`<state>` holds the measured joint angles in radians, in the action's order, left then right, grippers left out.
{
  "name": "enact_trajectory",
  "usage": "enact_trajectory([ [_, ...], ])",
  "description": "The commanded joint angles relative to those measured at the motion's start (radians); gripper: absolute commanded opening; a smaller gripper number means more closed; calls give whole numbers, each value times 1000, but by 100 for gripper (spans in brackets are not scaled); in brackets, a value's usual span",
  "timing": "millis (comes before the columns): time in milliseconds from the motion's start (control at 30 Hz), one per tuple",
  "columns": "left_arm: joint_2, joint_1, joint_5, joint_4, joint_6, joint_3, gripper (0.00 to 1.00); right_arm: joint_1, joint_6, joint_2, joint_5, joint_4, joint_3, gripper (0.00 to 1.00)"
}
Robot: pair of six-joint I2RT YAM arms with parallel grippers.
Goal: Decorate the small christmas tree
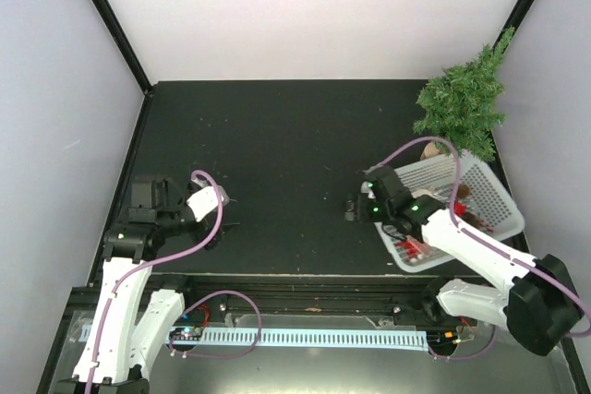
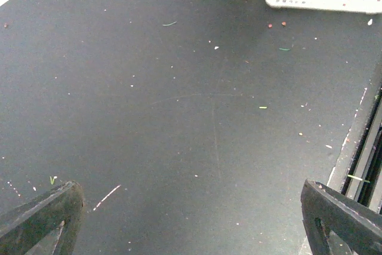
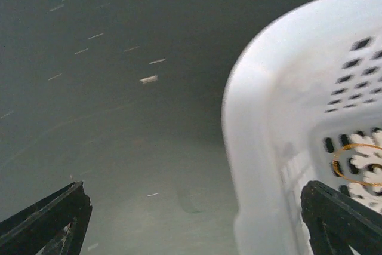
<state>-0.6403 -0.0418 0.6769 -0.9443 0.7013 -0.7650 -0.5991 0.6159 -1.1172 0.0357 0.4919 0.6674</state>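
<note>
Fingers (image 2: 42, 216) wide apart, both pairs empty

Right hand (image 3: 194, 207), spread wide, hangs at the white basket (image 3: 262, 117)'s corner.

The bench (image 1: 277, 154) is matt black and flecked with pale dust and crumbs, the basket (image 3: 262, 123) is smooth white plastic pierced with slots, and the tree (image 1: 462, 103) has rough, bristly green needles.

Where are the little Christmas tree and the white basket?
small christmas tree (image 1: 462, 103): overhead view, on its green branches.
white basket (image 3: 268, 123): right wrist view, on its rounded corner wall.
</note>
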Motion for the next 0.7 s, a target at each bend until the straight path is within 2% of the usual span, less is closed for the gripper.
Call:
enact_trajectory([
  [0,2,-6,-9,74,-11,12,99,-204,31,-104,-114,-206,115,96],
  [167,-38,-6,-40,164,-81,11,99,-355,10,-388,-220,-291,385,95],
  [267,-78,-6,-14,183,-111,0,99,-391,16,-433,-235,-361,461,95],
  [400,-148,-8,66,183,-68,-17,99,-392,5,-323,-191,-446,403,95],
  [567,-359,-54,52,224,24,-90,99,-392,-48,-106,-27,-319,358,95],
  [667,-509,-95,111,204,54,-196,99,-392,-61,43,112,-246,320,96],
])
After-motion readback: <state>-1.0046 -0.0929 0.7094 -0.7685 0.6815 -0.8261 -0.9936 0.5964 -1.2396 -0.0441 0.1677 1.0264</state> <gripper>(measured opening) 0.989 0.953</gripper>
